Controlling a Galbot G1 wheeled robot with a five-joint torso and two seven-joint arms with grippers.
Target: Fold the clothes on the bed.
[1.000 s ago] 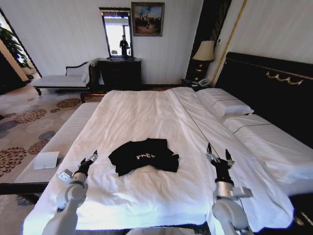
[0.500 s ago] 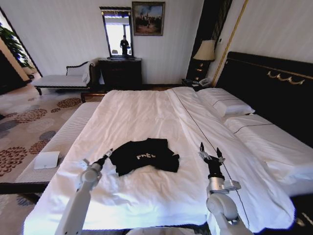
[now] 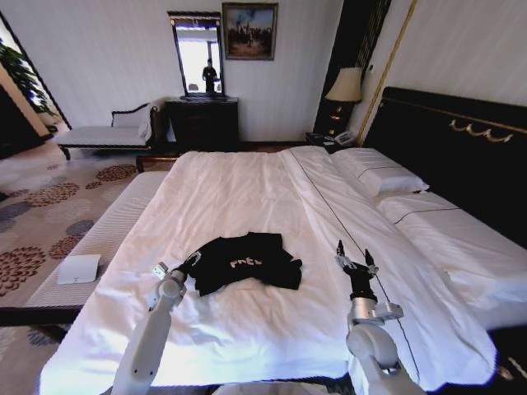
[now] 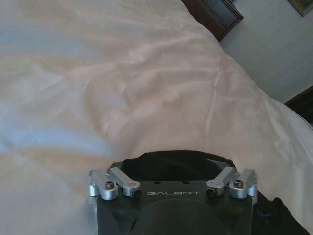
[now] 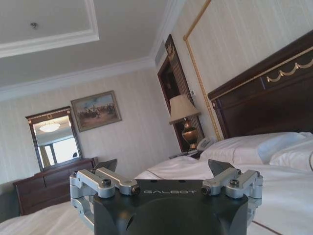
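**A:** Where's the shirt, and why are your arms set like that?

**B:** The black T-shirt [image 3: 244,262] lies rumpled on the white bed [image 3: 247,189], just below the middle of the head frame, white lettering facing up. It isn't folded at all yet. You've got the left gripper [image 3: 190,262] right at the shirt's left edge, at the lower left of centre. In the left wrist view the dark cloth [image 4: 181,164] sits directly ahead of the gripper body, so the reach lines up with that hem.

**A:** Has it got hold of anything?

**B:** Not yet, it's still mostly open, though I can't tell whether it's starting to close. The fingers show only faintly against the dark cloth in the wrist view, and in the head frame they merge with the black fabric.

**A:** And your right?

**B:** The right gripper [image 3: 352,259] points roughly level at the lower right, well apart from the shirt, fingers spread and holding nothing. Its wrist camera looks along the bed at the pillows [image 5: 264,149] and lamp [image 5: 182,108]. I'd judge you're keeping it clear while the left side works the near edge.
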